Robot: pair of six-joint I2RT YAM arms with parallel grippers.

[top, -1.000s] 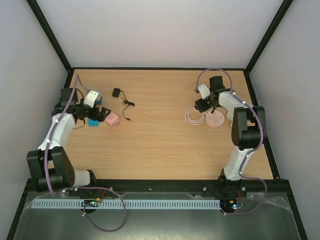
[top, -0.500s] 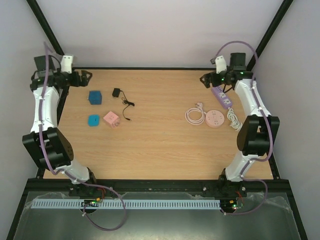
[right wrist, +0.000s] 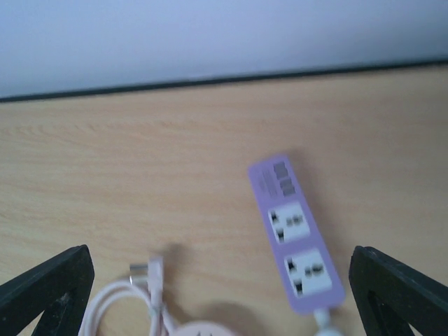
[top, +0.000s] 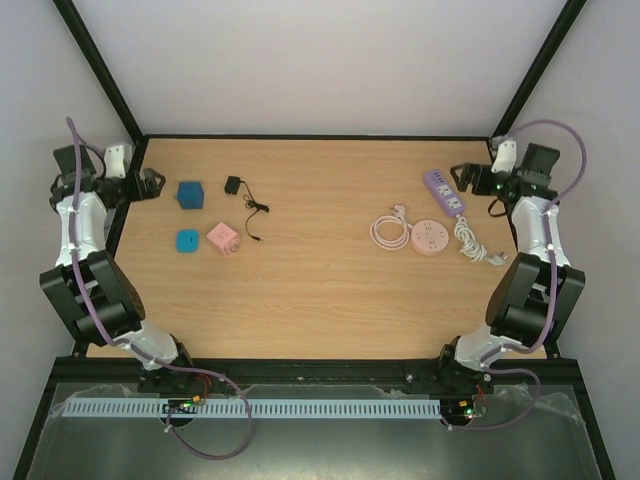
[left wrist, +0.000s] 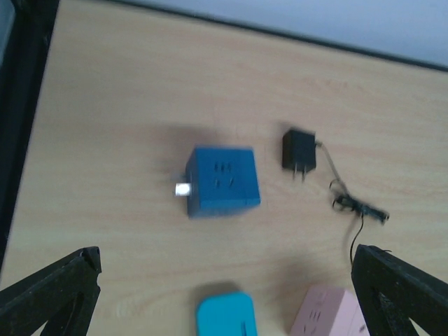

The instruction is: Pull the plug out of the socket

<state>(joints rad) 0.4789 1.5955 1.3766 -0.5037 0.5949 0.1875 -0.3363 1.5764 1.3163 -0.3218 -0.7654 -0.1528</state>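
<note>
Top view: a light wooden tabletop [top: 320, 290] stands between white walls [top: 320, 60] inside a black frame [top: 95, 60]. Count: one black plug [top: 232, 185], one blue cube socket [top: 190, 193], one cyan socket [top: 186, 240], one pink cube socket [top: 222, 238], one purple power strip [top: 444, 192], one round pink socket [top: 430, 238].

Left wrist view: the left gripper [left wrist: 225, 255] is spread wide and empty. The black plug lies loose beside the blue cube socket, not touching it.

Right wrist view: the right gripper [right wrist: 222, 255] is spread wide and empty, above the purple power strip.
</note>
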